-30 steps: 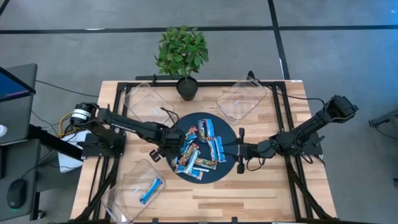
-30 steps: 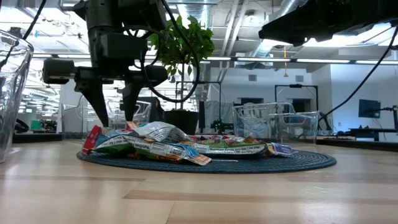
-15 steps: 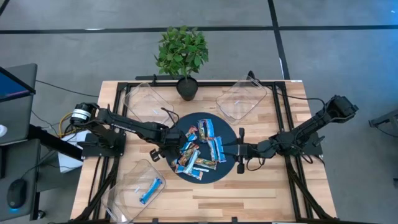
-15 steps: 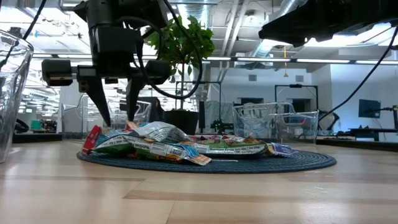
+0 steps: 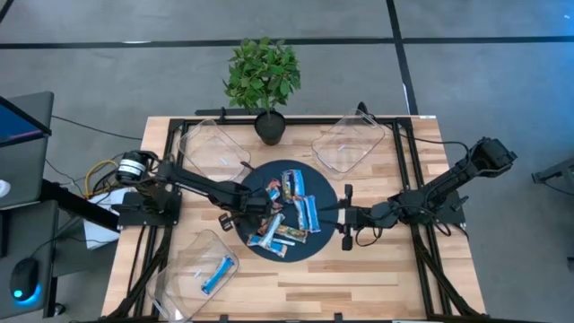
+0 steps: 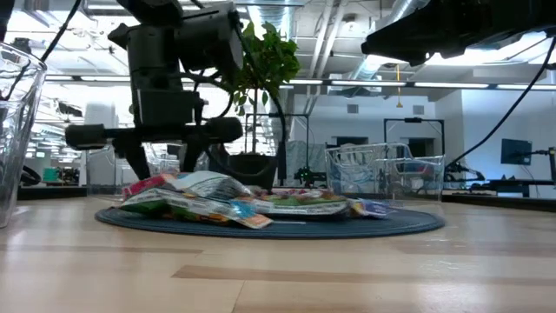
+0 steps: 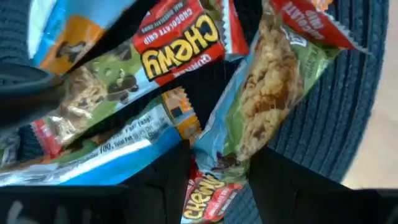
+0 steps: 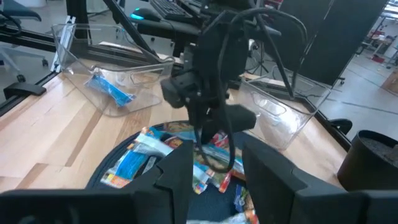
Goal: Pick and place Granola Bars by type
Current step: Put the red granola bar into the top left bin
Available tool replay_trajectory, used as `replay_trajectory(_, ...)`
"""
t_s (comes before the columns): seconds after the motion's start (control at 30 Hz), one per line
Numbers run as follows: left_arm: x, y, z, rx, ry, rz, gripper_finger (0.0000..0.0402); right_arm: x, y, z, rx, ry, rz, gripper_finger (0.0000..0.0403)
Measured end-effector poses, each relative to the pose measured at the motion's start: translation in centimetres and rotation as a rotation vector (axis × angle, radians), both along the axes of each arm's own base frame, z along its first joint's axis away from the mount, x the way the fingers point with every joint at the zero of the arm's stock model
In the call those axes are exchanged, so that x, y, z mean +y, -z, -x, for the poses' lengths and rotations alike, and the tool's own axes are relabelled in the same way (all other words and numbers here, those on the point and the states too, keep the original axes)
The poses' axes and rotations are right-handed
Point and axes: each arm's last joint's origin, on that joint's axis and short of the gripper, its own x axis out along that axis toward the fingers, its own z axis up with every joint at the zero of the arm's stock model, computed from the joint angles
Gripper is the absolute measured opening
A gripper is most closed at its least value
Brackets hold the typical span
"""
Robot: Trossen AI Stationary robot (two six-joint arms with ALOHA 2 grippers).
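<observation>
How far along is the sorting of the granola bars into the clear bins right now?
Barely started. One blue-wrapped granola bar lies in the near-left clear plastic bin; the two far clear bins look empty. The left gripper is down at the pile of wrapped bars on the dark round mat, fingers straddling a green-and-red Chewy bar. The right gripper waits at the mat's edge. About ten bars remain.

A potted plant (image 5: 263, 79) stands between two clear bins (image 5: 212, 142) (image 5: 348, 142) behind a dark round mat (image 5: 328, 192).
</observation>
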Motion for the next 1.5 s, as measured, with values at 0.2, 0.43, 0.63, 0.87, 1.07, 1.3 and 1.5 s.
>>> replay_trajectory(0.2,0.0,-0.4,-0.4,-0.001,-0.057,-0.008,0.0146,0.0,0.0,0.0,0.003,0.0,0.002,0.0131)
replay_trajectory(0.43,-0.1,-1.1,-1.0,-0.029,-0.084,-0.001,0.0115,0.0,0.0,0.0,0.003,0.0,0.002,0.0131)
replay_trajectory(0.63,-0.2,-2.4,-1.8,-0.053,-0.147,0.015,0.0078,0.0,0.1,0.0,0.006,0.0,0.003,0.0131)
replay_trajectory(0.87,-0.5,-5.8,-2.9,-0.045,-0.267,0.066,0.007,0.0,0.1,0.0,0.007,0.0,0.003,0.0131)
replay_trajectory(1.07,-0.4,-9.3,-3.2,-0.01,-0.358,0.027,0.0069,0.0,0.1,0.0,0.007,0.0,0.003,0.0131)
replay_trajectory(1.3,0.8,-12.0,-2.3,-0.027,-0.459,-0.224,0.0068,0.0,0.1,0.0,0.008,0.0,0.004,0.0131)
replay_trajectory(1.5,4.0,-14.1,-0.3,-0.073,-0.683,-0.389,0.0068,0.0,0.3,0.1,0.024,0.002,0.001,0.0131)
